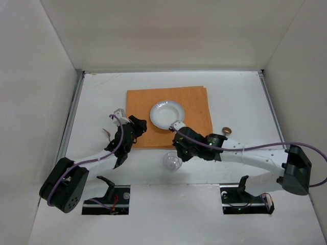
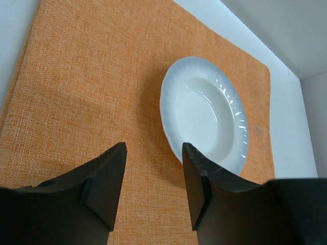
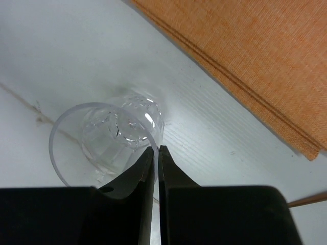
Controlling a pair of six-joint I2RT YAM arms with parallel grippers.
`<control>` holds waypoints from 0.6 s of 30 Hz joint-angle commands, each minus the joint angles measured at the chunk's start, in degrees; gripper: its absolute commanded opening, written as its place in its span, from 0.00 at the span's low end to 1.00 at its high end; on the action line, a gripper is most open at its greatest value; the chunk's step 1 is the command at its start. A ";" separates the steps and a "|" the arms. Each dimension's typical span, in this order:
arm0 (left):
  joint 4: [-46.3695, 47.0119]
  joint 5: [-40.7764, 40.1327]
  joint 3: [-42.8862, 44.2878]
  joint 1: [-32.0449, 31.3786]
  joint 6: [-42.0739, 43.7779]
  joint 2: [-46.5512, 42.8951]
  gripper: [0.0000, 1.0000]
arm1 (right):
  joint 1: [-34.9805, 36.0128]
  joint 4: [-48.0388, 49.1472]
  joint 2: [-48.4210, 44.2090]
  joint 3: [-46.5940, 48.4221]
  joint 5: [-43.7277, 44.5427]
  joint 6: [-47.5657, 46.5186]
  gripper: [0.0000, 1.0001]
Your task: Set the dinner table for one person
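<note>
- Top external view: the dinner table (image 1: 235, 97) filled the frame, matte white with rails down both sides. An orange placemat (image 1: 148, 102) lay about mid-table, with a white plate (image 1: 167, 113) near the mat's centre.
- Judged done: mat laid and plate on it.
- Judged left: the clear glass (image 1: 172, 162), which was held over bare table just off the mat's near edge, plus any cutlery the setting needs.
- A small copper-coloured item (image 1: 225, 130) lay on the table to the right of the mat. It was too small to identify.
- Right gripper (image 3: 156, 150): fingers drawn together, pinching the wall of the glass at its rim. Only the right wrist view showed this. From above, the claw merely overlapped the glass.
- Left gripper (image 2: 153, 153): fingers apart with nothing between them, poised over the mat just beside the plate. The left wrist view showed the gap most clearly; the plate was empty in the top view too.
- Only the top view gave the layout of glass, mat and plate together. Neither wrist view held both the glass and the plate.
</note>
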 commanded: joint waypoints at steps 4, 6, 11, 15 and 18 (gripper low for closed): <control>2.96 -0.08 0.19 -0.14 -0.68 0.24 0.45 | -8.54 6.73 -11.20 5.47 -0.71 -1.77 0.09; 2.96 -0.34 0.45 -0.32 -0.32 0.68 0.45 | -12.75 9.36 -10.85 7.22 -0.62 -2.13 0.09; 2.96 -0.16 0.19 -0.32 -0.42 -0.19 0.45 | -25.06 16.66 -2.17 12.75 -0.97 -3.27 0.09; 2.96 0.10 0.10 0.03 -0.67 -0.02 0.45 | -33.50 18.61 8.55 20.13 -0.27 -3.27 0.09; 2.96 -0.52 0.01 -0.41 -0.24 -0.46 0.45 | -38.07 19.05 15.41 25.05 0.17 -3.62 0.09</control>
